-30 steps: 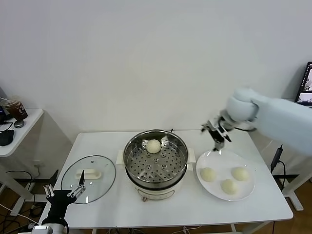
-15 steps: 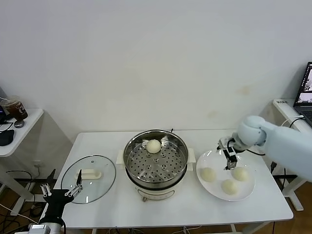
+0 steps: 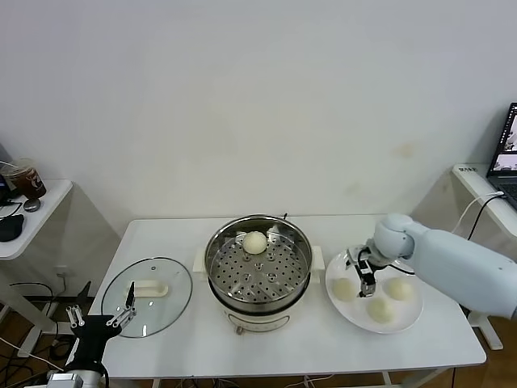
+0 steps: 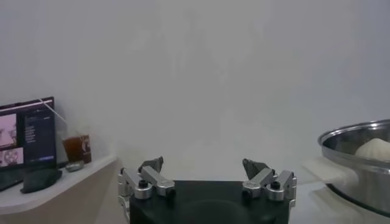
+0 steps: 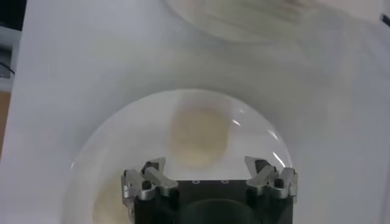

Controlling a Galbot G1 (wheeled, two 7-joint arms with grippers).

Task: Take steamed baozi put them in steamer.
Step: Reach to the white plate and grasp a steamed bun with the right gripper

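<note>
Three steamed baozi (image 3: pixel 345 288) lie on the white plate (image 3: pixel 355 311) at the robot's right, and a fourth bun (image 3: pixel 254 242) already sits on the perforated tray at the far side of the steamer (image 3: pixel 258 263), which stands mid-table between the plate and the glass lid (image 3: pixel 147 296). The right gripper (image 3: pixel 361 272) hangs over the plate's near-steamer side with its jaws spread wide and nothing between them; the right wrist view shows one bun (image 5: pixel 198 136) centred ahead of the open fingers (image 5: pixel 145 175). The left gripper (image 3: pixel 101 321), also spread and empty, is parked high off the table's left front corner, near the lid. Judged risks for the coming pick: the buns look soft and smooth, so a hard close could dent or tear the skin, while a light or off-centre close could let the bun roll out across the plate. The other two buns lie near the target, and a wide finger may nudge one towards the plate's rim. On the carry, the steamer's raised steel wall stands just beside the plate; a low path could knock the bun loose against it.
</note>
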